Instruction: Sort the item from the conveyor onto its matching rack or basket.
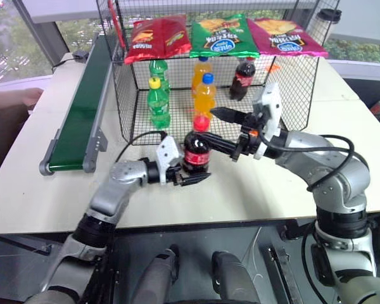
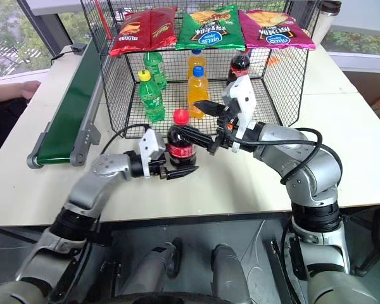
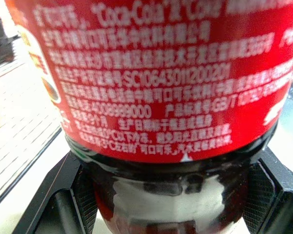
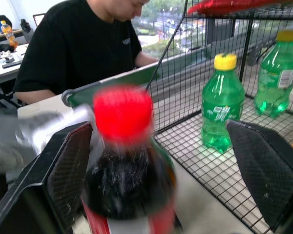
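The item, a small cola bottle point(image 1: 196, 151) with a red cap and red label, stands upright just above the table in front of the cage. My left gripper point(image 1: 191, 172) is shut on its lower body from the left; the left wrist view shows the label point(image 3: 156, 87) close up with a finger point(image 3: 63, 195) on each side. My right gripper point(image 1: 220, 130) is open and reaches in from the right at cap height. In the right wrist view the bottle's neck point(image 4: 124, 161) sits near one finger point(image 4: 71, 165), with a wide gap to the other. The conveyor point(image 1: 82, 107) lies at the left. The black wire cage point(image 1: 130, 95) stands behind.
Inside the cage stand green soda bottles point(image 1: 157, 101), orange soda bottles point(image 1: 204, 95) and another cola bottle point(image 1: 242, 79). Three chip bags point(image 1: 158, 37) lie on its mesh top. A person point(image 4: 78, 44) sits beyond the conveyor, with a hand point(image 1: 19, 98) at the table's left edge.
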### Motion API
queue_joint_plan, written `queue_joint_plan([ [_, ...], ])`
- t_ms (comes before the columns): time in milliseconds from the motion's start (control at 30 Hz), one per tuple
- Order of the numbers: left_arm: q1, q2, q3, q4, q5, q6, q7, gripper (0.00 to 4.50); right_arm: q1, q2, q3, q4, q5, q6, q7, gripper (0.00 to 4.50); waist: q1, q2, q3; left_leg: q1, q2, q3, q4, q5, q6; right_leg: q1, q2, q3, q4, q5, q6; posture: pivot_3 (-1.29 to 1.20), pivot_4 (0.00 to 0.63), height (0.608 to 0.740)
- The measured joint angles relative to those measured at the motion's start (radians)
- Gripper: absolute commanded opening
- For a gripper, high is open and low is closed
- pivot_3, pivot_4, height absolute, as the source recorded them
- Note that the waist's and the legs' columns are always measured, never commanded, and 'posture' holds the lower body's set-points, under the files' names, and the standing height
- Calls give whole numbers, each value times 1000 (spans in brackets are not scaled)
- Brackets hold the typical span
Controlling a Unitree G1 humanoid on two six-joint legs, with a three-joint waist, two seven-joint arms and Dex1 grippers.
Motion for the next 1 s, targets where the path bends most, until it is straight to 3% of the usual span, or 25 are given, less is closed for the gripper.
queue_joint_plan([
  [300, -54, -72, 3, 81, 45, -74, 8, 3003, 0, -6, -3, -29, 29, 20, -23, 4500, 1, 0, 0, 0, 0, 0, 1, 1, 2, 0, 0, -1, 0, 0, 0, 0, 150, 738],
  [400, -54, -83, 4, 83, 46, -77, 9, 3003, 0, -7, -1, -28, 22, 17, -25, 3639, 2, 0, 0, 0, 0, 0, 1, 1, 2, 1, 0, -1, 0, 0, 0, 0, 150, 738],
  [567, -54, -84, 12, 84, 46, -71, 13, 3003, 0, -7, 0, -22, 2, -11, -33, 1128, 2, 0, 0, 0, 0, 0, 1, 1, 2, 1, 0, -1, 1, 0, 0, 0, 150, 738],
  [867, -54, -97, 15, 84, 47, -69, 27, 3003, -1, -6, 3, -19, -2, -20, -41, 1116, 2, 0, 0, 0, 0, 0, 1, 1, 2, 1, 0, -1, 1, 0, 1, 0, 150, 738],
  [967, -54, -101, 31, 86, 44, -74, 40, 4460, -4, -5, 3, -13, -1, -17, -49, 1116, 2, 0, 0, 0, 0, 0, 1, 1, 2, 1, 0, -1, 1, 0, 1, 0, 150, 738],
  [1000, -59, -107, 51, 84, 38, -84, 41, 4460, -4, -3, 6, -1, -1, -11, -55, 1116, 2, 0, 0, 0, 0, 0, 1, 1, 2, 1, 0, -1, 1, 0, 1, 0, 150, 738],
])
